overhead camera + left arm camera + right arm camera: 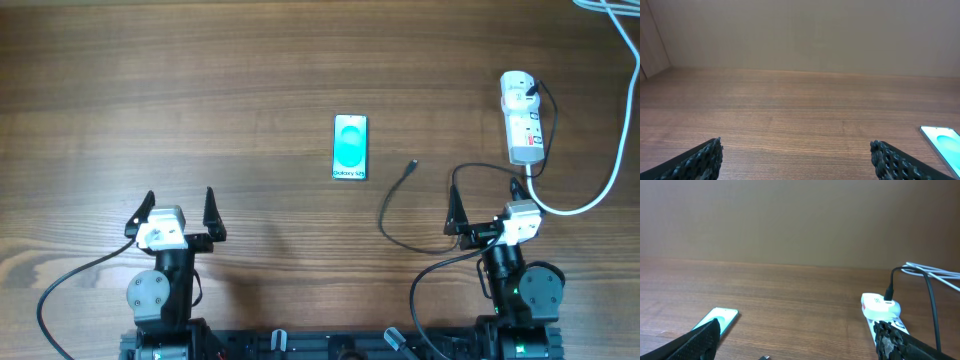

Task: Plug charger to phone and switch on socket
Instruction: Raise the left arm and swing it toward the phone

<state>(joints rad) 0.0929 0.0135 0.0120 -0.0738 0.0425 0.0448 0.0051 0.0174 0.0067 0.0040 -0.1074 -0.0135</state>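
Observation:
The phone (pixel 350 147) lies flat mid-table, cyan screen up, white "Galaxy" band at its near end. It also shows in the left wrist view (pixel 942 140) and the right wrist view (pixel 720 318). The charger (pixel 398 195), a thin black cable, curls from its free connector tip (pixel 412 165) right of the phone and runs up to the socket (pixel 523 118), where its other end is plugged in. The tip shows in the right wrist view (pixel 765 357); the socket does too (pixel 881 307). My left gripper (pixel 178 208) is open and empty, near the front edge. My right gripper (pixel 487 205) is open and empty, below the socket.
The socket's thick white cord (pixel 600 195) loops from its near end out to the right and up past the table's far right corner. Black robot cables (pixel 70 285) trail from both arm bases at the front. The tabletop (pixel 200 90) is brown wood.

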